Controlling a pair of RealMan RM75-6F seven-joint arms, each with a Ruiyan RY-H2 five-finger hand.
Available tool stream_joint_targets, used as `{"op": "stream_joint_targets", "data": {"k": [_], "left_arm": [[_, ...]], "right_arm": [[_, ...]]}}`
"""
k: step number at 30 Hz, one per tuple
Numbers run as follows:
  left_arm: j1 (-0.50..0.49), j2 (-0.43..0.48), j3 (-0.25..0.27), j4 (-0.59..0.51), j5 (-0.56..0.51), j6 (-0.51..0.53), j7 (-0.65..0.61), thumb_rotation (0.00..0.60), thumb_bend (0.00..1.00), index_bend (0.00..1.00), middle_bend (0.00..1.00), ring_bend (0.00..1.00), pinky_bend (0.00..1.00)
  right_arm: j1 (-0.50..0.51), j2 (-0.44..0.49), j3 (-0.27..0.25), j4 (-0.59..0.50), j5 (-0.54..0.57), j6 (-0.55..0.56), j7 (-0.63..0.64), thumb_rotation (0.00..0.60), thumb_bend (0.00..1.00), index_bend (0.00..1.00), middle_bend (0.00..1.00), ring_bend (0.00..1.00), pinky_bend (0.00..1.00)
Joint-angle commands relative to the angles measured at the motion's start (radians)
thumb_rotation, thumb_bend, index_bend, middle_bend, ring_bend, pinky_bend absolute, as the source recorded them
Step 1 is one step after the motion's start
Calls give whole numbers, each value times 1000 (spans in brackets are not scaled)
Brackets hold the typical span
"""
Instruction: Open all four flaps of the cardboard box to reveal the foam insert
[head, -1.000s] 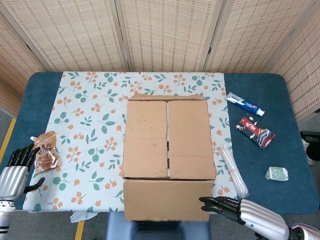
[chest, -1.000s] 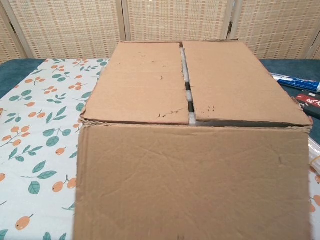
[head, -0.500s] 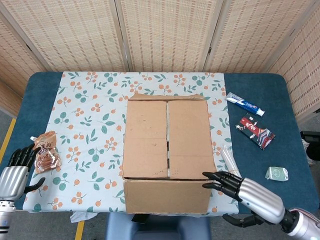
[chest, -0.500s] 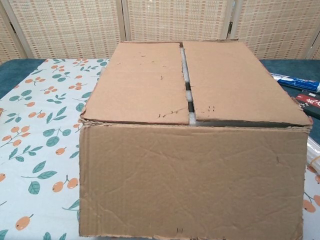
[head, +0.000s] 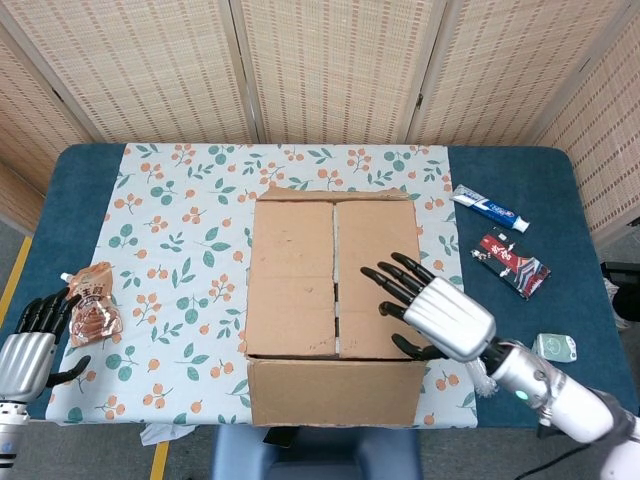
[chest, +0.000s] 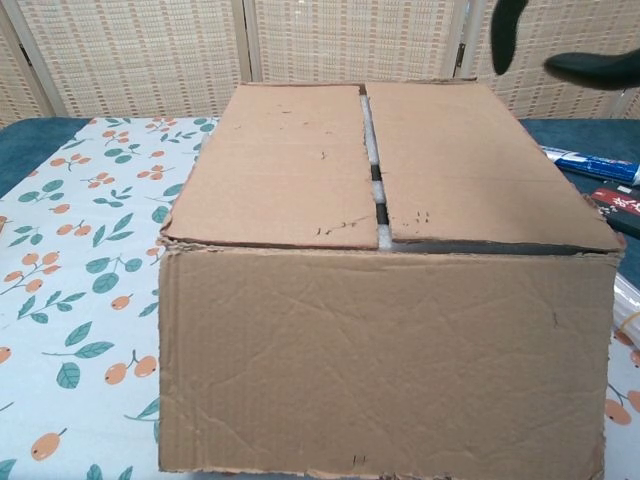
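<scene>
1. Opening the box (head: 335, 300) called for fingertips hooked into the centre seam (head: 335, 270) between the two top flaps, lifting the right flap (head: 375, 240) outward first; both flaps lay flat and closed.
2. The box sat mid-table on the flowered cloth (head: 180, 250).
3. The right hand (head: 435, 315) hovered above the right flap, fingers spread, holding nothing; the left hand (head: 30, 350) rested at the table's edge by a snack pouch (head: 92, 300), fingers loosely apart, empty.

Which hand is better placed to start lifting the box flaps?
The right hand: it hovers open over the box's right flap, near the centre seam. The left hand sits at the table's left edge beside a snack pouch.
</scene>
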Motion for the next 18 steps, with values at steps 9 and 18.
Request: {"op": "stream_joint_targets", "data": {"k": [9, 18], "left_arm": [[2, 12, 3, 2, 6, 0, -40, 600, 296, 9, 3, 0, 0], [1, 20, 3, 11, 8, -2, -80, 600, 296, 8, 4, 0, 0]], "right_arm": [[202, -228, 111, 56, 344, -237, -293, 281, 571, 437, 0, 4, 0], [295, -328, 107, 156, 468, -296, -349, 272, 579, 449, 0, 36, 0]]}}
